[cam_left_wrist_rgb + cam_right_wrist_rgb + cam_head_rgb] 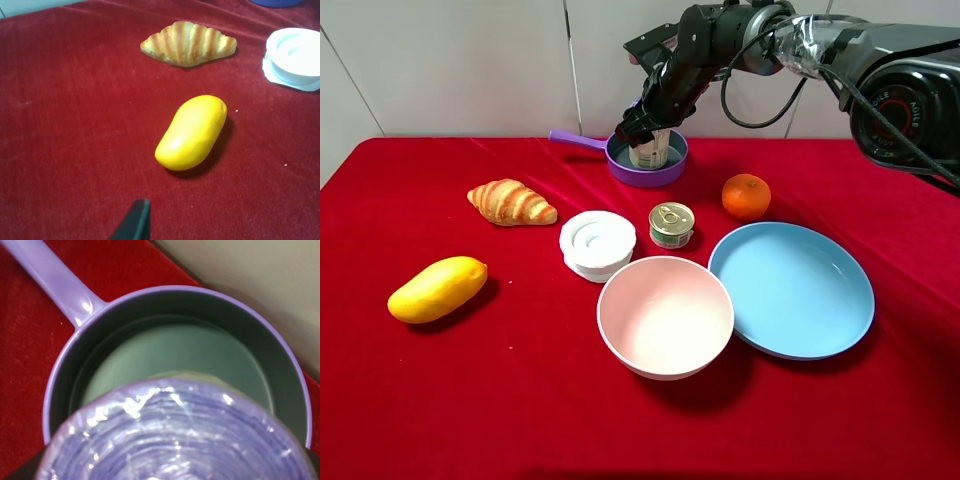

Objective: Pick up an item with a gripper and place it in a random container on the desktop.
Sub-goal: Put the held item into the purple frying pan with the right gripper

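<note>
The canister [651, 152] stands upright inside the purple saucepan [620, 166] at the back of the red desktop [520, 400]. My right gripper [643, 122] reaches down from the right and is closed around the canister's upper part. In the right wrist view the canister's lilac wrapped top [175, 435] fills the near part of the picture, over the saucepan's dark grey inside [190, 355]; the fingers themselves are hidden there. The left arm is outside the exterior high view. In the left wrist view only one black fingertip [136, 221] shows, above the cloth near a mango [192, 132].
A croissant [512, 202], a mango [437, 289], a white ridged jar [597, 243], a gold-lidded tin [672, 224], an orange [746, 196], a pink bowl [612, 300] and a blue plate [800, 300] lie on the cloth. A wall stands just behind the saucepan.
</note>
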Motion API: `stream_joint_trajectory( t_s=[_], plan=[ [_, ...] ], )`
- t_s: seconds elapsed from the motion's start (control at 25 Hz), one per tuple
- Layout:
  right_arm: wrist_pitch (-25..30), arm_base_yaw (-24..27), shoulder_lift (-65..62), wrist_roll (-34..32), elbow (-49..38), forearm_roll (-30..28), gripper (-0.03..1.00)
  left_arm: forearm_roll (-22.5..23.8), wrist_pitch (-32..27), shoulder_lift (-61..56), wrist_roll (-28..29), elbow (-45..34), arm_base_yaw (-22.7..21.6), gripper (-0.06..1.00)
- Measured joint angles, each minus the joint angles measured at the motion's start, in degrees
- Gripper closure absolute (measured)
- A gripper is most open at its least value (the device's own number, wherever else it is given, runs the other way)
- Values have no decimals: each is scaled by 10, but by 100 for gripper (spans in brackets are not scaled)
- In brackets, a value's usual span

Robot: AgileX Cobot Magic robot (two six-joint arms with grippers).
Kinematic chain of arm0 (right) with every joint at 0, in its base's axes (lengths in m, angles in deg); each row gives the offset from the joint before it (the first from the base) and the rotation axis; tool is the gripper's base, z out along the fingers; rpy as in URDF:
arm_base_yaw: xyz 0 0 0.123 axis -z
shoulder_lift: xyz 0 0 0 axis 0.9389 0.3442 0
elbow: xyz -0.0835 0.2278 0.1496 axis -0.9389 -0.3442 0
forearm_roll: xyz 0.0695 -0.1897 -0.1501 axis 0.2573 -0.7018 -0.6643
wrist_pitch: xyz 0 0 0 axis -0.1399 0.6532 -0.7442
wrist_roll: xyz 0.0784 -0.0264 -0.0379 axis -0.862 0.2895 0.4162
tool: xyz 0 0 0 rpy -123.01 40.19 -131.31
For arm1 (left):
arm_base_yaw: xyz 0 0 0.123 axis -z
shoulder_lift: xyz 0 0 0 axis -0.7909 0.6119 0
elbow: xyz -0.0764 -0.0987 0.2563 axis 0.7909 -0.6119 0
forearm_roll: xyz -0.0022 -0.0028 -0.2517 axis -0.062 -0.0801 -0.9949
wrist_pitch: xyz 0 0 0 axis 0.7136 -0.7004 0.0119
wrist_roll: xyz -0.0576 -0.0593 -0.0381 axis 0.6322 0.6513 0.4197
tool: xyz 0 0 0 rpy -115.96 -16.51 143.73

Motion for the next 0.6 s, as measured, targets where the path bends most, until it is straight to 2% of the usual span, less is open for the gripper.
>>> stream_joint_trajectory(
  t_s=[0.6],
  plan=[
    [0, 0, 0, 0, 0, 0, 50, 0, 0, 0, 0, 0, 0, -4]
  ],
)
